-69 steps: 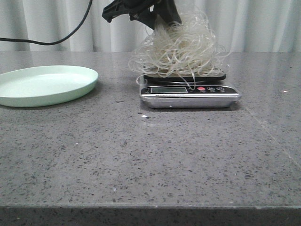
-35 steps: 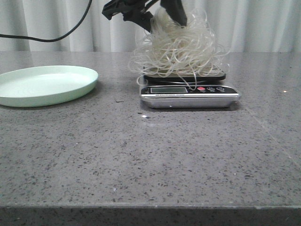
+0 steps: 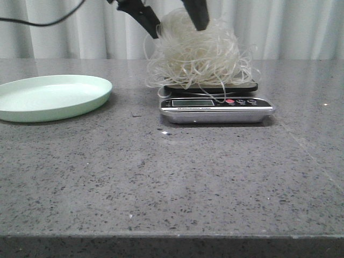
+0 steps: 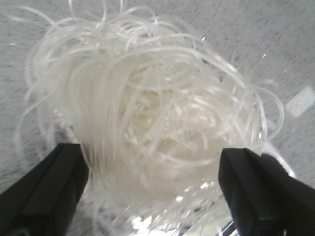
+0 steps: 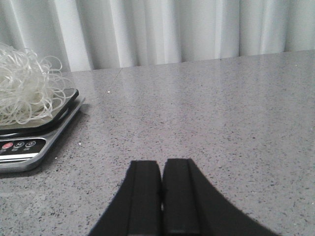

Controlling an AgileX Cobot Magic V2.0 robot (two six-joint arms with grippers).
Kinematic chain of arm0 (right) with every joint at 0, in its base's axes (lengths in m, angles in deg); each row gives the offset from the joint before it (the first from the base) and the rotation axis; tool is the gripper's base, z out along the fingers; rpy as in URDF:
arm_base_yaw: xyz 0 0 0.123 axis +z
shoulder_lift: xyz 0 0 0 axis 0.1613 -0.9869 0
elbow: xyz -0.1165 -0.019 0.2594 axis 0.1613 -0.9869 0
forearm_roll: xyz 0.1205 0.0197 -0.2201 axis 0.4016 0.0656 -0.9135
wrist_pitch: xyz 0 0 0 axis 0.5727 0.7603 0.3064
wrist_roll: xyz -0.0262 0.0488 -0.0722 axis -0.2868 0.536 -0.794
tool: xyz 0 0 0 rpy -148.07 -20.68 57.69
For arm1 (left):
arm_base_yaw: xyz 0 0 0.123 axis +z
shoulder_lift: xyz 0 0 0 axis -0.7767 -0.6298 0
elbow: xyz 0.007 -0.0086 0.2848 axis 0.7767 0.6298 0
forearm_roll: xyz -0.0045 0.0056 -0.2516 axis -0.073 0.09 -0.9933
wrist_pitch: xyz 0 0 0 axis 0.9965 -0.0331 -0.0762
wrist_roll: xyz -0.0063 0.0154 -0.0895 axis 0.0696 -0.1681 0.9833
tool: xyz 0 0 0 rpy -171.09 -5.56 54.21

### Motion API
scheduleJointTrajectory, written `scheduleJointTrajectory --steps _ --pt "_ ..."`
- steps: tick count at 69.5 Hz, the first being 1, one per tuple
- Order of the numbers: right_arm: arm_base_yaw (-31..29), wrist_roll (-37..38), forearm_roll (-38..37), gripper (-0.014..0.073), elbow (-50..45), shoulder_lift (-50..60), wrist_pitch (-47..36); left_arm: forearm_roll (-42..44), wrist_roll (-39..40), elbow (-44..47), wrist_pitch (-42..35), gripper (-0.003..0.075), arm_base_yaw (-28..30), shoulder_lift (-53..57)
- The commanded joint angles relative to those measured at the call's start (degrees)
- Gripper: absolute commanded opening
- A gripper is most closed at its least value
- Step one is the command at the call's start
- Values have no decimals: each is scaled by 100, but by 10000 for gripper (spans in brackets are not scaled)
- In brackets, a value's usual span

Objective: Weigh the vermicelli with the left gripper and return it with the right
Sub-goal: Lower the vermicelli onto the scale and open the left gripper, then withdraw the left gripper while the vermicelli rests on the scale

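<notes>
Right gripper [image 5: 161, 196]: nearest, low over the bare counter [image 3: 177, 183], fingers pressed together on nothing — well apart from the scale.
Scale [image 3: 217, 104]: mid-counter, display toward the camera; reading too small to tell.
Vermicelli [image 3: 196, 54]: piled on the scale's platform, a rounded tangle — no clear long axis, loops straying every way.
Left gripper [image 4: 152, 191]: fingers spread wide either side of the pile, not clamping it.
Plate [image 3: 51, 97]: left, apart.
Progress: placing looks done; the return by the left gripper remains.

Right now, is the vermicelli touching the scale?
Touching. The front view shows the vermicelli resting on the scale platform, strands draping over its edge.
</notes>
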Motion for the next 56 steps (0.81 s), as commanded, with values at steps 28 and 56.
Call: scheduleJointTrajectory --steps 28,56 --pt "-26 -16 28 151 37 90 -473 1792 520 -208 761 567 -21 1409" --pt "-26 -16 28 151 37 90 -473 2919 1392 1186 46 230 217 3180"
